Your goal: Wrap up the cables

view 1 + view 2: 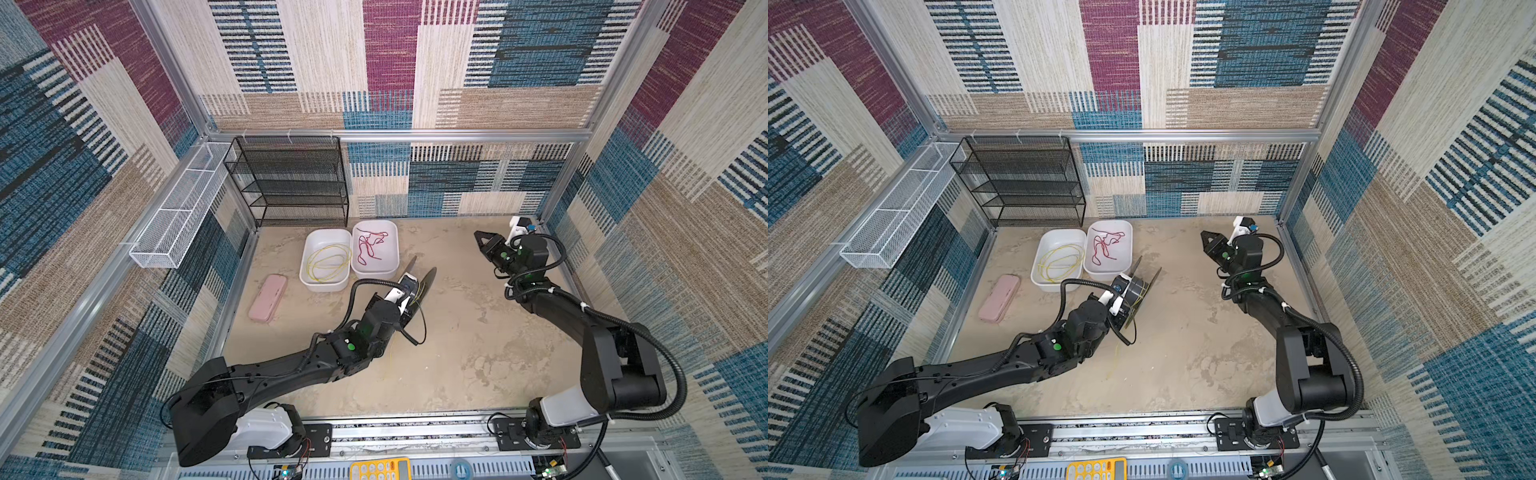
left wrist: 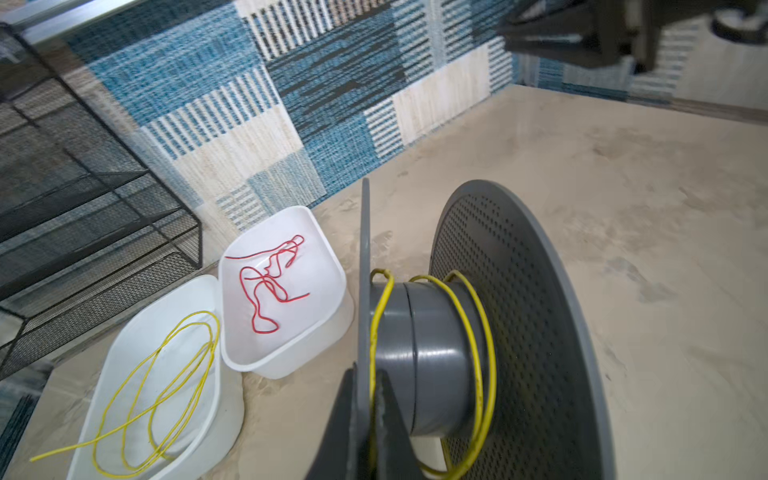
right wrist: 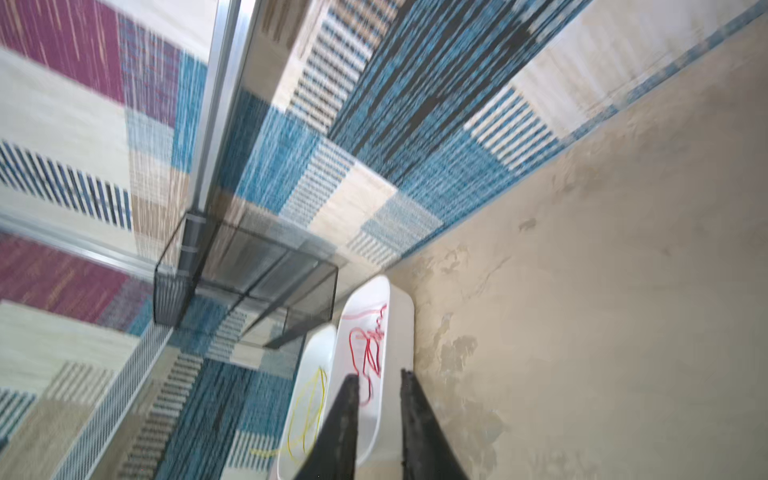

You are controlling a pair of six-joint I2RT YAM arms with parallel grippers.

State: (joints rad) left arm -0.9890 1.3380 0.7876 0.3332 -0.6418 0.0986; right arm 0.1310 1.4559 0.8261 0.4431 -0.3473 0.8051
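1. cables (image 1: 328, 264): string-thin bright yellow wire. Loose flat loops lie in the left white tub (image 1: 307, 253), at 11 o'clock on the tabletop (image 1: 457, 332) in both top views.
2. In the left wrist view the loops (image 2: 166, 386) are ovals stretched along the tub's length, with one free end poking out over the rim.
3. More yellow wire makes a few slack turns around the hub of a grey spool (image 2: 436, 353). A faint strand trails off toward 6 o'clock in a top view (image 1: 1117, 357).
4. The spool (image 1: 419, 282) is just at 4 o'clock of the right white tub (image 1: 376, 272), which holds a red cord (image 1: 370, 245). Flanges seen edge-on run 1–7 o'clock, so the hub axis runs about 10–4. Can't tell if it touches the tabletop.
5. Left arm: base at 7 o'clock, forearm low, stretched toward centre. The left claw (image 2: 366, 374) is clamped on the spool's thin flange, one finger each side.
6. Right arm: base at 5 o'clock, elbow up, reaching to the 2 o'clock corner. The right claw (image 1: 482, 239) points toward 10 o'clock, well apart from the spool.
7. Right claw fingers (image 3: 349, 395) are apart with a narrow gap, nothing between.
8. A pink case (image 1: 268, 297) sits at 9 o'clock and a black mesh shelf (image 1: 291, 178) at 12 o'clock of the tubs.
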